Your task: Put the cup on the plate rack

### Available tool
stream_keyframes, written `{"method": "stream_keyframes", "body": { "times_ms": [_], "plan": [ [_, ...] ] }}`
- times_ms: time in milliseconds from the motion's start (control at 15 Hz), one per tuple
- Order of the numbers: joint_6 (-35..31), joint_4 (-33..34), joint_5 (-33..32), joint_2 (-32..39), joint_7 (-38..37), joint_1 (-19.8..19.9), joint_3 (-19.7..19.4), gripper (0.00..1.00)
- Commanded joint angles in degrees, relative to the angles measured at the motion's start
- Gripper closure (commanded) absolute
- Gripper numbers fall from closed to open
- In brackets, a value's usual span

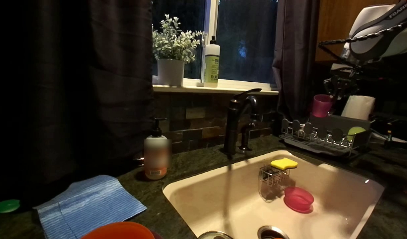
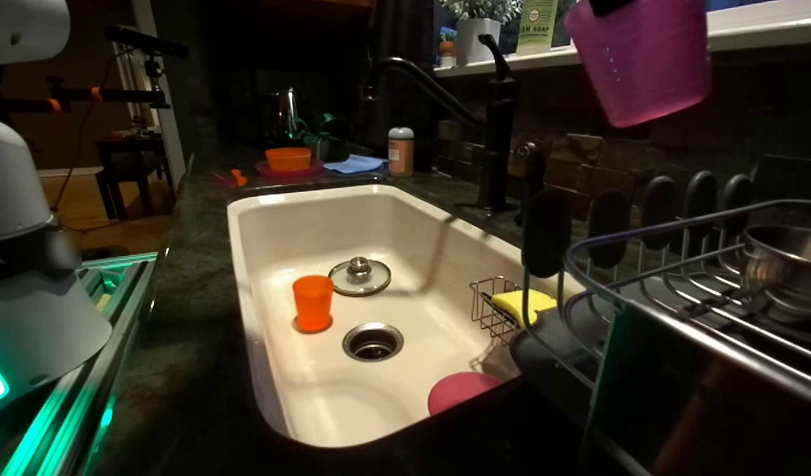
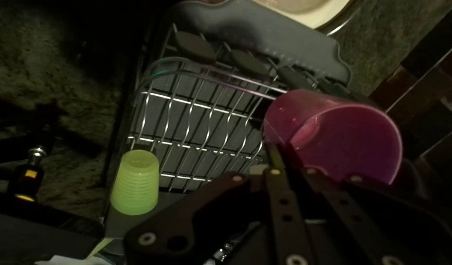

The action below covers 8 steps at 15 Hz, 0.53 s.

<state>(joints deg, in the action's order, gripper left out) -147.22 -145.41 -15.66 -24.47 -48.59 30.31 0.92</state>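
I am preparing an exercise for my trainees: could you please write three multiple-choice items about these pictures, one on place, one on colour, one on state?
1. Where is the dish soap bottle? A) on the blue cloth; B) on the windowsill; C) under the faucet.
2. What colour is the tumbler near the sink drain? A) white; B) green; C) orange.
3. The magenta plastic cup is: A) held above the wire dish rack; B) standing free; C) lying free.

1 B: it stands there beside the potted plant.
2 C: an exterior view shows it orange.
3 A: the gripper pinches its wall, with the rack below.
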Motion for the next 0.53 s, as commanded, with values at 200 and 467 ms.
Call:
{"method": "stream_keyframes", "body": {
  "times_ms": [200,467],
  "plan": [
    [7.7,6.6,-11.4,6.4,-14.1,6.0,0.1,0.99],
    [13.6,9.5,-15.9,9.9,-19.0,5.2,-2.6,0.99]
  ]
}}
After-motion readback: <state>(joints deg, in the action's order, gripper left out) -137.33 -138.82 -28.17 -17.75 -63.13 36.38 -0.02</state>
